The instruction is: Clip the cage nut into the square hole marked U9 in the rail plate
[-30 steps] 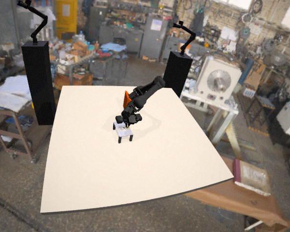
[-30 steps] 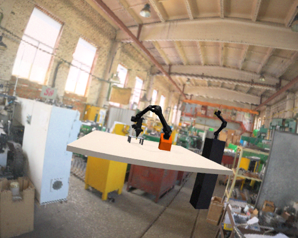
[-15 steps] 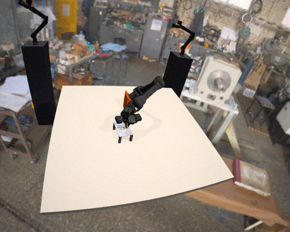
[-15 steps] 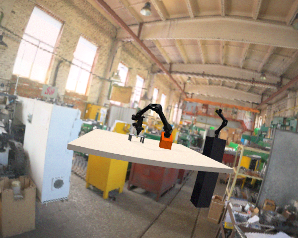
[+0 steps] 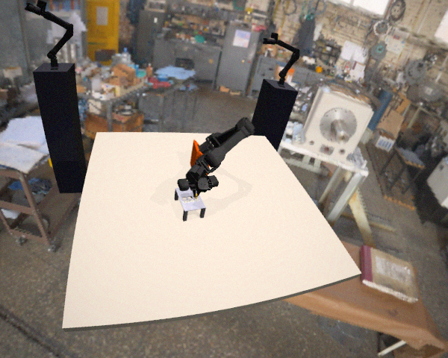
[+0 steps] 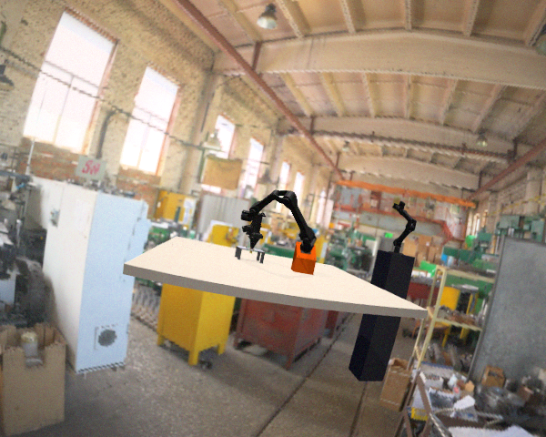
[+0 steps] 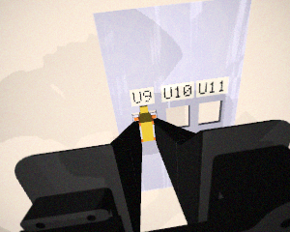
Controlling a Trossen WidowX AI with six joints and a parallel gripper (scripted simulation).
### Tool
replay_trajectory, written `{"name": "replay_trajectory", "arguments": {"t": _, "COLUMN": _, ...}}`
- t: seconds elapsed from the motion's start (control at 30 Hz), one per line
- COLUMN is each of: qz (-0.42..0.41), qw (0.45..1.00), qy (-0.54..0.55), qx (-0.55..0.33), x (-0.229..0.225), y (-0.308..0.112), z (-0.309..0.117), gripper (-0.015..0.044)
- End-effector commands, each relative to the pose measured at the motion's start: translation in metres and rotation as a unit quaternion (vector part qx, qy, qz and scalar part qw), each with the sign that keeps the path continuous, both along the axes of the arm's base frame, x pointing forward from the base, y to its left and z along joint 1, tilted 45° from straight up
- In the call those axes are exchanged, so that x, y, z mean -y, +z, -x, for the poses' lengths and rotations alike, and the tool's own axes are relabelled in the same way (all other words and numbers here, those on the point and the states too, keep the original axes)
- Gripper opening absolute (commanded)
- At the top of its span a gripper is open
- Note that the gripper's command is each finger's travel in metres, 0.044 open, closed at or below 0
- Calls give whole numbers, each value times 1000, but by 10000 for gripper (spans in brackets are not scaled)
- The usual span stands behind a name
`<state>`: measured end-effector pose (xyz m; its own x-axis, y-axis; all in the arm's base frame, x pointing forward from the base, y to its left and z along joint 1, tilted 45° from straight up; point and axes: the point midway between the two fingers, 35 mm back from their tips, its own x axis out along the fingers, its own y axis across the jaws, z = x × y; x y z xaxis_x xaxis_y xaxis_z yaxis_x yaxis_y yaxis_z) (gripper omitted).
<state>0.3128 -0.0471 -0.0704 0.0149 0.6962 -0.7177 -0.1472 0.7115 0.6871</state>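
A machine workshop, with shelved tools, a lathe-like machine (image 5: 337, 124) and steel cabinets

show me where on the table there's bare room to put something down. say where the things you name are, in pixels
On the tabletop (image 5: 231, 262) (image 6: 207, 272), the broad stretch between the rail plate (image 5: 193, 204) (image 7: 135, 53) and the near edge looks free, as does the strip along the left edge. It's crowded at the U9 label (image 7: 142, 97), where the end effector (image 5: 196, 194) (image 6: 253, 247) (image 7: 146, 125) grips the cage nut (image 7: 147, 131).

Bright windows glare at upper left of your exterior frame; faint shadows cross the counter (image 5: 216, 262) (image 6: 264, 282), its edges bowed, backgrounds softly blurred.
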Motion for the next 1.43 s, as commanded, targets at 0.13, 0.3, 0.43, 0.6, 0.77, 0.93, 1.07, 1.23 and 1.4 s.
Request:
{"name": "replay_trajectory", "arguments": {"t": 0.13, "qz": 0, "qw": 1000, "qy": 0, "qx": 0, "x": 0, "y": 0, "z": 0, "gripper": 81}}
{"name": "replay_trajectory", "arguments": {"t": 0.3, "qz": 0, "qw": 1000, "qy": 0, "qx": 0, "x": 0, "y": 0, "z": 0, "gripper": 212}}
{"name": "replay_trajectory", "arguments": {"t": 0.43, "qz": 0, "qw": 1000, "qy": 0, "qx": 0, "x": 0, "y": 0, "z": 0, "gripper": 317}}
{"name": "replay_trajectory", "arguments": {"t": 0.6, "qz": 0, "qw": 1000, "qy": 0, "qx": 0, "x": 0, "y": 0, "z": 0, "gripper": 440}}
{"name": "replay_trajectory", "arguments": {"t": 0.77, "qz": 0, "qw": 1000, "qy": 0, "qx": 1, "x": 8, "y": 7, "z": 0, "gripper": 440}}
{"name": "replay_trajectory", "arguments": {"t": 0.93, "qz": -1, "qw": 1000, "qy": -1, "qx": 5, "x": 36, "y": 35, "z": 2, "gripper": 440}}
{"name": "replay_trajectory", "arguments": {"t": 1.07, "qz": -1, "qw": 1000, "qy": -1, "qx": 5, "x": 36, "y": 35, "z": 2, "gripper": 440}}
{"name": "replay_trajectory", "arguments": {"t": 1.23, "qz": -1, "qw": 1000, "qy": -1, "qx": 5, "x": 36, "y": 35, "z": 2, "gripper": 440}}
{"name": "replay_trajectory", "arguments": {"t": 1.4, "qz": -1, "qw": 1000, "qy": -1, "qx": 5, "x": 36, "y": 35, "z": 2, "gripper": 440}}
